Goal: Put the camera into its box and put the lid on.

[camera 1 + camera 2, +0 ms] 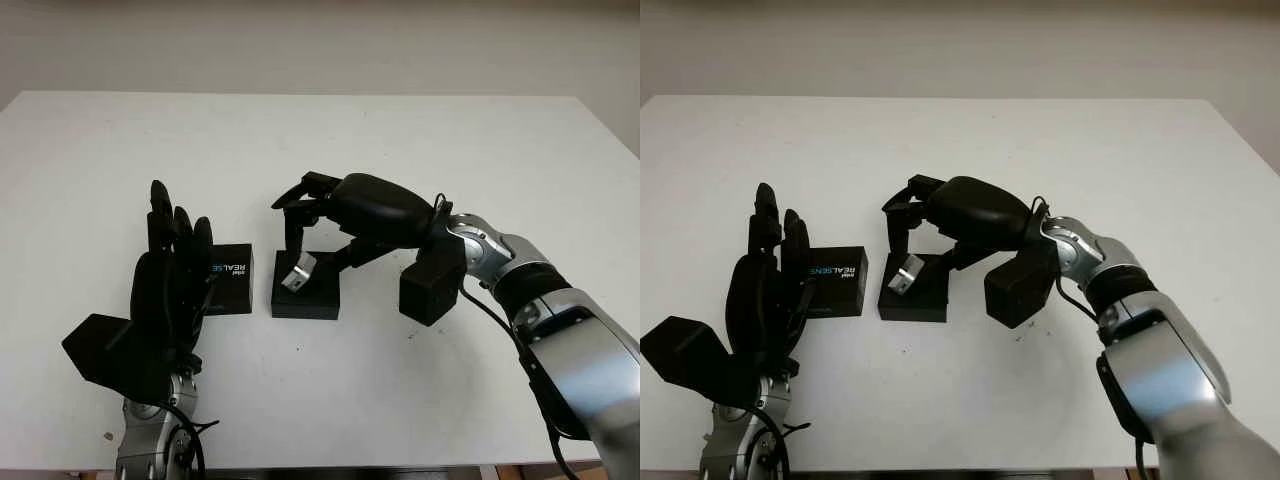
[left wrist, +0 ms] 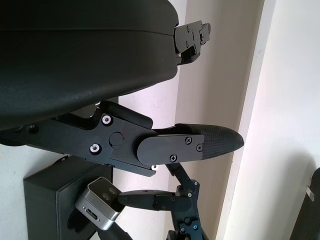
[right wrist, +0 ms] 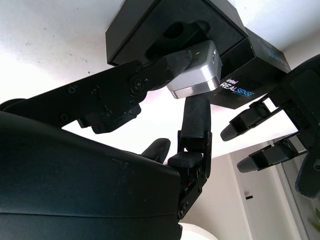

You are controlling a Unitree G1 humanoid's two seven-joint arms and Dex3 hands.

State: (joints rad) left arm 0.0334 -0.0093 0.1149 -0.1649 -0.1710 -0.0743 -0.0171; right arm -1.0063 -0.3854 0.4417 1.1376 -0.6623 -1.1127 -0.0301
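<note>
Black and open, the left hand (image 1: 170, 290) stands near the tabletop's front edge, beside the black printed cardboard lid (image 1: 232, 279). Just beyond, the right hand (image 1: 330, 225) pinches the small silver metal camera (image 1: 297, 272), tilted over the black open box (image 1: 306, 297); it could jam crooked in the recess.
</note>
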